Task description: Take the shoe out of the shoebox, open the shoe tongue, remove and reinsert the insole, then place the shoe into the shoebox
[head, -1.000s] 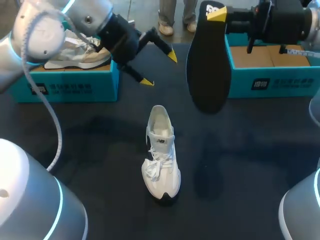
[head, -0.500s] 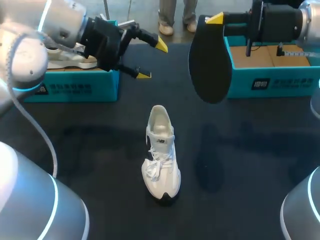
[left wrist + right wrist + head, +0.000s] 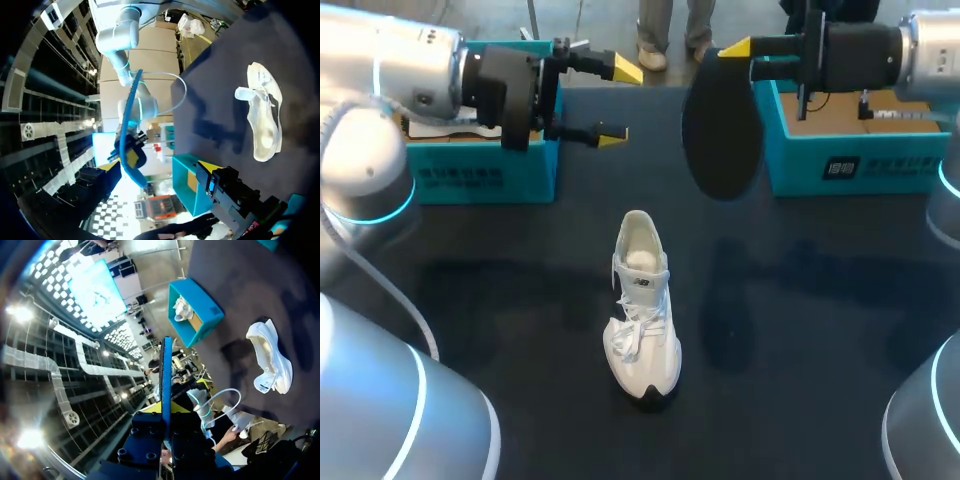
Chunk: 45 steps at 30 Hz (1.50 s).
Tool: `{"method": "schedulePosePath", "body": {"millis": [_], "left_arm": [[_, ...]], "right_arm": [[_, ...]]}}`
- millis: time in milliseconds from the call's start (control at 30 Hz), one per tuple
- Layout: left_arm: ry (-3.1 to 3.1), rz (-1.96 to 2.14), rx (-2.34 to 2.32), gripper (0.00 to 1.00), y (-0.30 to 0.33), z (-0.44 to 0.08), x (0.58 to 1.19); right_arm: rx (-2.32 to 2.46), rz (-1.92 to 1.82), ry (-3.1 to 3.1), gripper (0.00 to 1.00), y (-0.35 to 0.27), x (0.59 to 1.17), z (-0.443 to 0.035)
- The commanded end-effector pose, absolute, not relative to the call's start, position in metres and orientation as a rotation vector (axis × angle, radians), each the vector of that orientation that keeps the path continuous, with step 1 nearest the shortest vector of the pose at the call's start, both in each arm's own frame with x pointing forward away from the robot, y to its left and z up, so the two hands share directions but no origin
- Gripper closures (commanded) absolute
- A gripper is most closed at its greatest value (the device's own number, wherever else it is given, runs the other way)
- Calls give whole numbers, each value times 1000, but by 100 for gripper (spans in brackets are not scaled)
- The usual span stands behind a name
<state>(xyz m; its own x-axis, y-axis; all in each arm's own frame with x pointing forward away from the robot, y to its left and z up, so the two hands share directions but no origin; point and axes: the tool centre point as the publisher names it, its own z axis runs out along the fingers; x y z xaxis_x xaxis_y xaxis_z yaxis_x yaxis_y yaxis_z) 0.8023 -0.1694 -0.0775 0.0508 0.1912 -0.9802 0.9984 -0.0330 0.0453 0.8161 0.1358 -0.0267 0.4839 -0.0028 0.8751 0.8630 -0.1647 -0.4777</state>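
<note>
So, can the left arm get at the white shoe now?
Probably yes: the left gripper hangs open and empty, nothing lies between it and the white shoe, and the right gripper holds the insole up, off to the side.

Nothing printed here is clear enough to read. The left shoebox (image 3: pixel 525 168) has a black square mark and a line of small characters on its front wall. The right shoebox (image 3: pixel 910 165) has the same. The shoe (image 3: pixel 642 335) has a small dark mark on its tongue, also illegible.
</note>
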Motion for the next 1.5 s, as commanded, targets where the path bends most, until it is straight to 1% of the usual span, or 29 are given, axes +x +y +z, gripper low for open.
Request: {"method": "schedulePosePath", "body": {"millis": [33,367,600,933,1033,1333,1500], "left_arm": [[1219,-1136,1326,0,-172,-77,795],[1113,-1173,1285,0,-184,-63,789],[1063,-1227,1262,0,-205,-50,786],[1029,-1265,1267,0,-241,-31,809],[1038,-1269,1275,0,-254,-23,826],[1050,-1257,1301,0,-276,-5,844],[1058,-1271,1291,0,-266,-12,827]], "right_arm": [[-1550,-913,-760,100,143,821,-31],[-1559,-836,-742,100,150,828,-38],[-1556,-787,-733,100,157,828,-44],[-1535,-766,-699,100,167,829,-46],[-1529,-766,-699,100,169,831,-46],[-1530,-767,-711,100,159,843,-50],[-1553,-824,-733,100,149,850,-45]]}}
